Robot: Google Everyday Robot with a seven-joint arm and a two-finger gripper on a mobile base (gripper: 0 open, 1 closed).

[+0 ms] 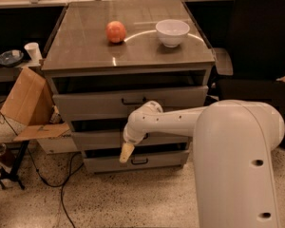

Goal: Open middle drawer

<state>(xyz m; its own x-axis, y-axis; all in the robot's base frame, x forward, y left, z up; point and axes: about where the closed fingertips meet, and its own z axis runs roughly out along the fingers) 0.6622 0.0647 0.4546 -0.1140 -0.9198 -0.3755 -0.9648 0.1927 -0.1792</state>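
The grey cabinet [128,63] has three drawers. The middle drawer [92,139] is the second front down, with a dark gap above it. My white arm crosses its centre and hides its handle. My gripper [127,152] hangs from the wrist [141,122] with its cream tip pointing down. It sits in front of the lower edge of the middle drawer, just left of the bottom drawer's handle [139,161]. The top drawer [99,102] shows its dark bar handle [133,100].
A red apple [116,32] and a white bowl [172,32] stand on the cabinet top. A cardboard box [31,106] leans at the left, with cables on the floor. A white cup [33,51] stands on a shelf at the left. A black chair [261,56] is at the right.
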